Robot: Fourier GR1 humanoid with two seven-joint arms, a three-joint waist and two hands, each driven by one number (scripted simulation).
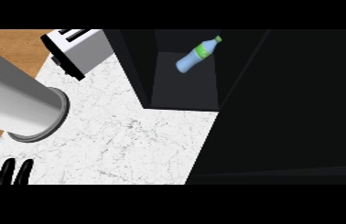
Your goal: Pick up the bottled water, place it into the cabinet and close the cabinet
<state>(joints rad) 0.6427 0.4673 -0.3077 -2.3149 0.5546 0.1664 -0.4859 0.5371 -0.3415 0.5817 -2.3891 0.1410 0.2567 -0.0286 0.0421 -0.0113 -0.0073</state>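
- The bottled water (198, 54) is inside the cabinet (182, 88), in the open compartment near the top of the view.
- The bottle is tilted, with its green cap toward the upper right and its pale blue base toward the lower left. A green label wraps its middle.
- Whether the bottle rests on the cabinet's floor or leans against the dark inner wall behind it, I cannot tell from here.
- The cabinet is black, and its open compartment shows a grey floor between dark side walls.
- A broad black panel (283, 118) fills the right side of the view, from the compartment's right wall down to the lower edge. It looks like the cabinet door swung open, though I cannot be sure.
- The bench (128, 141) has a white marbled top, and the cabinet stands on its far right part.
- A white and black toaster (78, 49) sits at the bench's far left corner, just beside the cabinet's left wall.
- A grey cylindrical object stands on the bench's left part, cut off by the left edge, with a round, dark-rimmed base.
- Only the dark fingertips of the left robot hand (17, 170) show at the lower left corner. They point up, look straight and relaxed, and grasp nothing.
- The right robot hand shows nowhere in the view.
- Brown wooden floor (20, 47) shows past the bench's upper left edge.
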